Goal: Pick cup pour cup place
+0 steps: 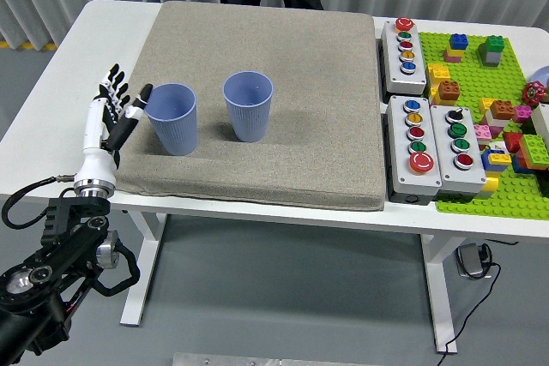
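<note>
1. White desk point(51, 66), spanning the view's width, near edge below the middle, floor visible beneath it; a person in dark clothing at the far edge, hands not seen.
2. Grey fabric mat point(309, 83) covering the middle of the desk, from near the far edge to the near edge.
3. Green building-block plate point(480, 45) at the right edge, scattered with coloured bricks; three grey button boxes point(415, 146) between it and the mat.
4. Two ribbed blue cups upright on the mat's left half, side by side, apart: left cup point(172, 117) close to the mat's left edge, second cup point(248, 105) toward the centre. Contents of either not discernible.
5. Left robot hand point(111, 109) just off the mat's left edge, beside the left cup, fingers spread and extended, grasping nothing; thumb tip close to the cup's rim, contact not certain. Right robot hand out of view.
6. Handling, as a judgement: thin plastic, likely light and easy to tip or squeeze out of round, ribbing offering some grip. Best taken around the mid-wall from the left side, thumb opposed to fingers, gently, below the flexible rim. Soft mat possibly unsteady under the base at set-down.
</note>
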Motion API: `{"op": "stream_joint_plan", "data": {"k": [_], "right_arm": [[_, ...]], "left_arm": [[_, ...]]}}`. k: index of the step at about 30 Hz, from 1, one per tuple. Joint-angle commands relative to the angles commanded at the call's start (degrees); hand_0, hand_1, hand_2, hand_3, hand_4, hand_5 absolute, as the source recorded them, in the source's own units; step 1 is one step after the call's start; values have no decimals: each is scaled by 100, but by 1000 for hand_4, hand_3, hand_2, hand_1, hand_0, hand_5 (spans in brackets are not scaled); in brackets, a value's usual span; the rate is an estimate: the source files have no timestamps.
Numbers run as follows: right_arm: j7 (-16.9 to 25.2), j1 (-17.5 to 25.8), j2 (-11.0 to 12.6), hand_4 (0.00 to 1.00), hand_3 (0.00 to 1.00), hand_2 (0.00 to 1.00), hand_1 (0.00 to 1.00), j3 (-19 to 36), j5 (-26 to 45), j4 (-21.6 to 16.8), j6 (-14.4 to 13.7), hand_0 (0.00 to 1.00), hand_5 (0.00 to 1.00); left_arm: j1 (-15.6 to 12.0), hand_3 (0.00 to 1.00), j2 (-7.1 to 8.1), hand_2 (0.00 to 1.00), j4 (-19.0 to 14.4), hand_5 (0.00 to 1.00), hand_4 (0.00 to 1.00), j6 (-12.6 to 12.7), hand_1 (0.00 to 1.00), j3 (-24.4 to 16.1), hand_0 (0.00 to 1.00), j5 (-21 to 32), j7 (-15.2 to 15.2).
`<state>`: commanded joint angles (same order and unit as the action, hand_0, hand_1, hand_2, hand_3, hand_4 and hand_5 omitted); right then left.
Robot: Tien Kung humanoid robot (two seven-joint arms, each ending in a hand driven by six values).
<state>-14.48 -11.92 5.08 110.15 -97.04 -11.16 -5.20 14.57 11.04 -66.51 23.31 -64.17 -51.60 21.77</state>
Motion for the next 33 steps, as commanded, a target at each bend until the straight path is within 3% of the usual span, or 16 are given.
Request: {"op": "stream_joint_plan", "data": {"k": [1,2,9,33], "right_arm": [[-2,0,-2,2,594,595,639,1,-2,0,0,699,258],[-3,1,-3,2,594,595,638,1,-5,-1,-1,699,257],[-9,3,-10,2,594,595,638,10,-28,-3,0,699,254],[0,2,-10,2,594,595,638,0,10,-3,-14,699,256]], "left_arm": [[22,998,-23,998,70,998,930,-114,956,-65,920,151,-49],[37,959,-41,998,121,998,739,-220,935,-112,920,287,-86],[82,953,-94,998,309,972,720,-518,938,-200,924,754,-117],[99,955,-86,998,295,998,732,-520,937,-189,925,514,-120]]}}
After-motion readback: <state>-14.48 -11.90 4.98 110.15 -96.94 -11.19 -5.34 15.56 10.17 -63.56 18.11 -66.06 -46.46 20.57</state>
